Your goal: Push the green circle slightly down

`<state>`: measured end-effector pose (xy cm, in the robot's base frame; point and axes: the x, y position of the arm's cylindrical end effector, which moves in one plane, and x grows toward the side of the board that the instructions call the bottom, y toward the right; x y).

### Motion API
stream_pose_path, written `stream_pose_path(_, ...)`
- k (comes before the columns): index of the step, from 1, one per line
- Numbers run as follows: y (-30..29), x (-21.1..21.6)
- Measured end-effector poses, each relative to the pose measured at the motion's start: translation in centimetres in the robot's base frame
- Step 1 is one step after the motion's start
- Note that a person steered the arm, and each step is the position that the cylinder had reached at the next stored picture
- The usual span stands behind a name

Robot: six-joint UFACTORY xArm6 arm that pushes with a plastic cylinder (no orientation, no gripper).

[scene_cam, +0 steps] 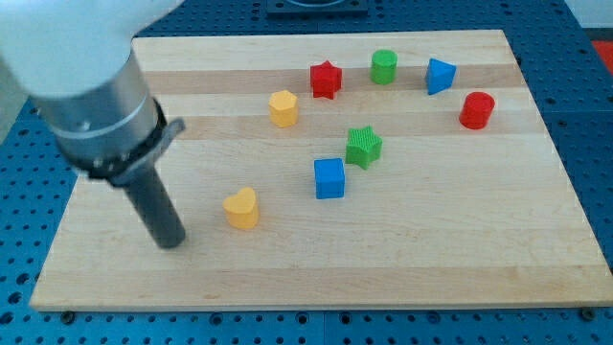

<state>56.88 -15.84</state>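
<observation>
My tip (172, 243), plain rod rather than pincer, lower left, well apart from green circle (384, 67) up top

Wood bench, matt plastic-looking blocks

The bench (460, 259) is pale wood, smooth, with lengthwise grain and a faint sheen. The green circle (384, 66), red star (326, 79) and blue cube (329, 178) look like matt plastic; the green star (363, 147) shows fine ribbing on top. The rod ending in my tip (170, 243) is dark and matt; its collar (96, 120) looks like brushed grey metal.
</observation>
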Motion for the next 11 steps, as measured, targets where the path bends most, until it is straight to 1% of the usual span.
stream_pose_path(1,12.2,0.6)
stream_pose_path(2,25.3,-3.9)
stream_pose_path(3,35.7,-9.8)
stream_pose_path(4,42.0,-12.6)
stream_pose_path(5,40.4,-18.1)
stream_pose_path(9,40.2,-18.4)
stream_pose_path(10,43.0,-18.1)
stream_pose_path(11,48.8,-17.8)
